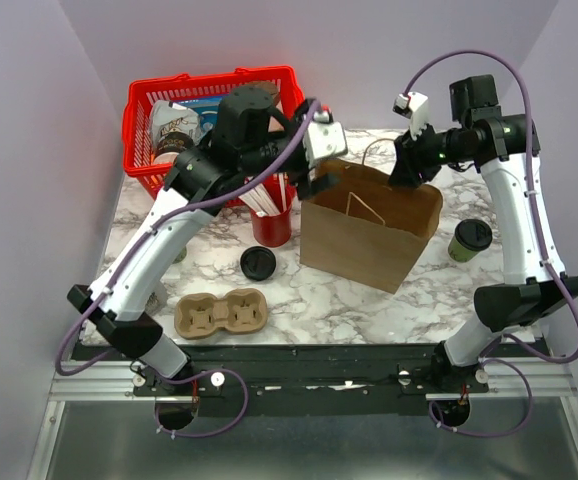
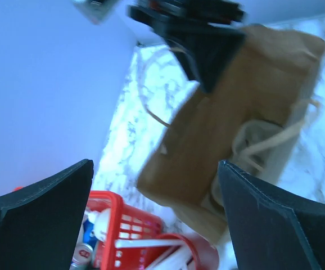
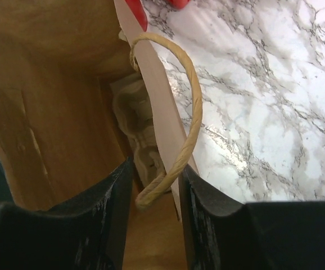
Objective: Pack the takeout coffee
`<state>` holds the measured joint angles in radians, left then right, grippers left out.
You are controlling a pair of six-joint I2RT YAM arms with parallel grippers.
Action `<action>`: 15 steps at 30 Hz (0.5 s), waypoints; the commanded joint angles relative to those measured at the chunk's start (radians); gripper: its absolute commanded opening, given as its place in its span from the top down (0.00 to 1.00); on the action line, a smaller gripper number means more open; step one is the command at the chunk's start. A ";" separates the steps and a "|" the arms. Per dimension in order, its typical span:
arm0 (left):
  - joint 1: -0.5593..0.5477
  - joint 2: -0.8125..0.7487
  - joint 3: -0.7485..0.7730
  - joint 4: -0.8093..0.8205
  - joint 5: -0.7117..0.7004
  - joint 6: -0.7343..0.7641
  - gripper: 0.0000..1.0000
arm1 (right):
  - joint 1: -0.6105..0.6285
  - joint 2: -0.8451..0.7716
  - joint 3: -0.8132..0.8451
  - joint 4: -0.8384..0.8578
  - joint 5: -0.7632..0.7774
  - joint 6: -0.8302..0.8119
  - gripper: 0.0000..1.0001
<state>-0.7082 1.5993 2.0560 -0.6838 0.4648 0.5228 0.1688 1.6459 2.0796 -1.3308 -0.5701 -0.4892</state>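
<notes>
The takeout coffee (image 1: 469,240), a green cup with a black lid, stands upright on the marble table to the right of the brown paper bag (image 1: 371,225). My right gripper (image 1: 415,180) is at the bag's back right rim. In the right wrist view its jaws (image 3: 156,191) straddle the bag's wall (image 3: 157,95) and rope handle (image 3: 192,107), slightly apart, open. A pulp cup tray (image 3: 135,121) lies inside the bag. My left gripper (image 1: 319,160) hovers over the bag's back left corner, wide open (image 2: 157,225) with nothing between its fingers.
A loose black lid (image 1: 257,262) and a pulp cup carrier (image 1: 221,312) lie left of the bag. A red cup of straws (image 1: 271,225) stands behind them. A red basket (image 1: 159,100) with goods sits at the back left. Purple walls enclose the table.
</notes>
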 commanded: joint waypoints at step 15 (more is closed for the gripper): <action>-0.027 -0.228 -0.536 0.099 -0.104 0.056 0.01 | -0.005 0.005 0.016 0.051 0.019 -0.189 0.99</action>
<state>-0.7288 1.4368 1.5341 -0.6819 0.4404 0.6125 0.1688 1.6554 2.0499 -1.3327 -0.5686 -0.6567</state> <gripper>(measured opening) 0.987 0.016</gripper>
